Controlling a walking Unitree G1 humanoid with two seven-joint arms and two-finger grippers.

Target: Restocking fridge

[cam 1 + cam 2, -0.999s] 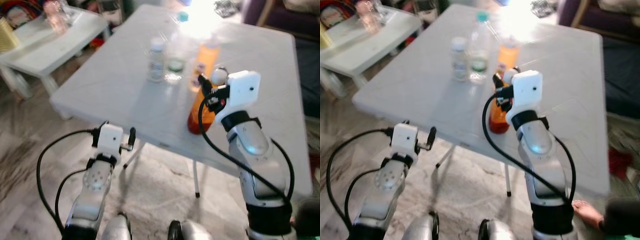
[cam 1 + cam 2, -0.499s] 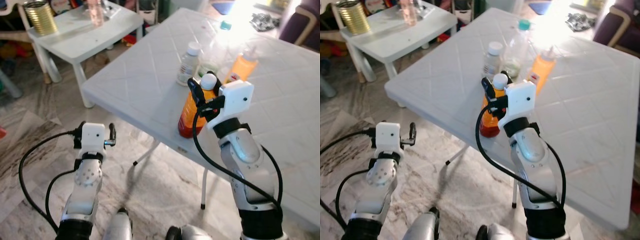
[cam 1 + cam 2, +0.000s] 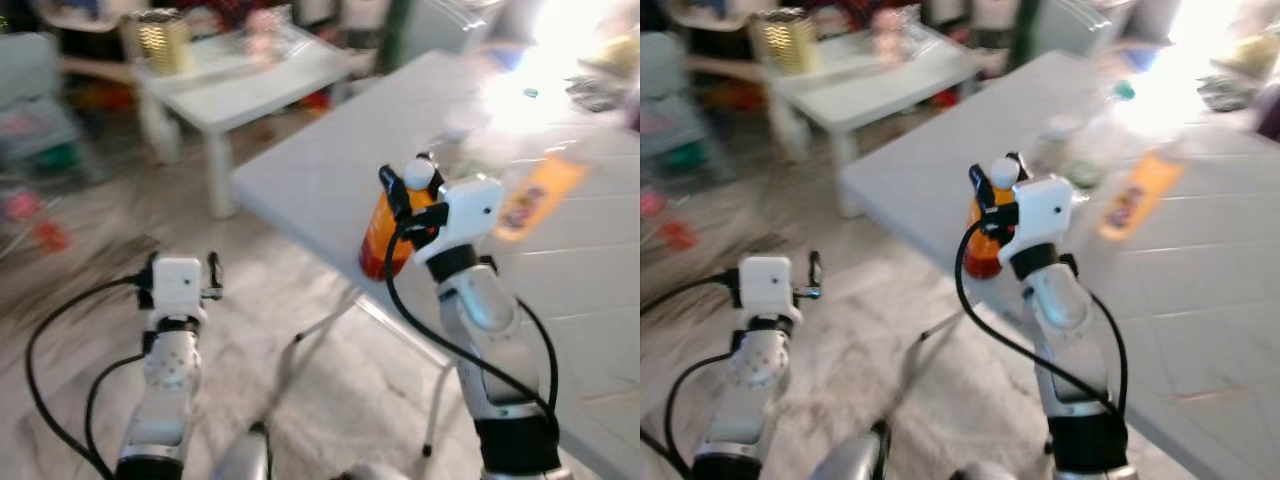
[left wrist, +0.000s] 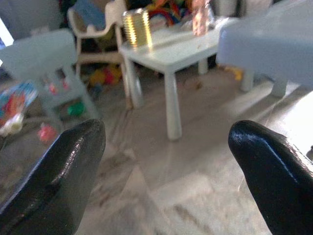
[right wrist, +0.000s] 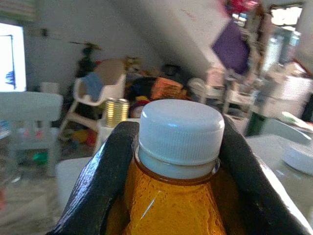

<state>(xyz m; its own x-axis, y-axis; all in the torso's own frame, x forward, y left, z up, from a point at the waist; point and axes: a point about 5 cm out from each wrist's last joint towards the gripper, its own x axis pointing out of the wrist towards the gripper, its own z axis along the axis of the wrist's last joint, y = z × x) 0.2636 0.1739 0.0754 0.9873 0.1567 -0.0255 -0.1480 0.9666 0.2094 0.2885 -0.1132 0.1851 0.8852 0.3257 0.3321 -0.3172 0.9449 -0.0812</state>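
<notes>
Right gripper clamps neck of orange juice bottle, white cap, label unreadable, held above edge of white table. Left gripper spread wide, holding nothing, over marble floor.

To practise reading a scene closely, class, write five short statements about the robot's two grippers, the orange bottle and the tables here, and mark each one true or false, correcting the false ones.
1. The right gripper is shut on the orange bottle just below its cap. True.
2. The bottle's cap is green. False: it is white.
3. The left gripper holds a can. False: its fingers are open with nothing between them, over the floor.
4. A gold can stands on the small white table. True.
5. The orange bottle lies on its side on the floor. False: it is upright in the right gripper, at the edge of the large white table.
</notes>
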